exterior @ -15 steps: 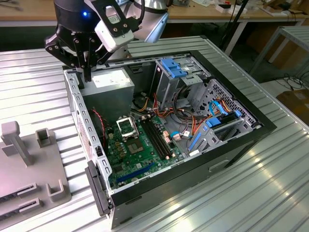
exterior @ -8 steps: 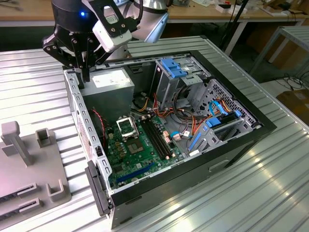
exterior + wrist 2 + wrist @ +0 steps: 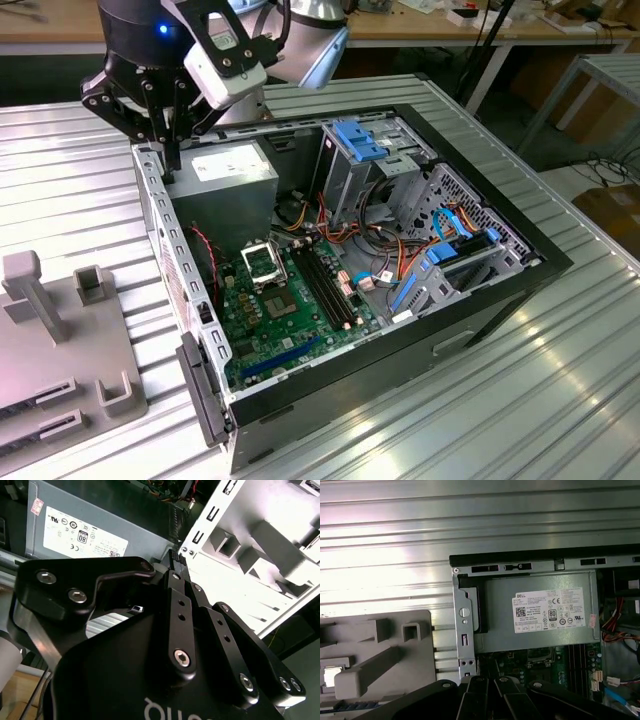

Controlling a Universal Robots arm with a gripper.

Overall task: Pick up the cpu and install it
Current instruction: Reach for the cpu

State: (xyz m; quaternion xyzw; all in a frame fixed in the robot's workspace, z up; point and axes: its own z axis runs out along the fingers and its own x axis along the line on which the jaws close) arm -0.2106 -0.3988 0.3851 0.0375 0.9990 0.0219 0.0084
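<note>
The cpu is lying flat, pale face up, in a recess of the grey fixture plate, which is resting on the ribbed metal table just beside the open pc case. The gripper is hovering well apart from it, over the case's edge by the grey psu, its 2 fingers closed together w/ nothing seen between them. Inside the case, the silver-framed socket is sitting on the green mobo, near the psu.

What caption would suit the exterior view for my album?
Robot's tool hovers over the open computer case near its power supply.
</note>
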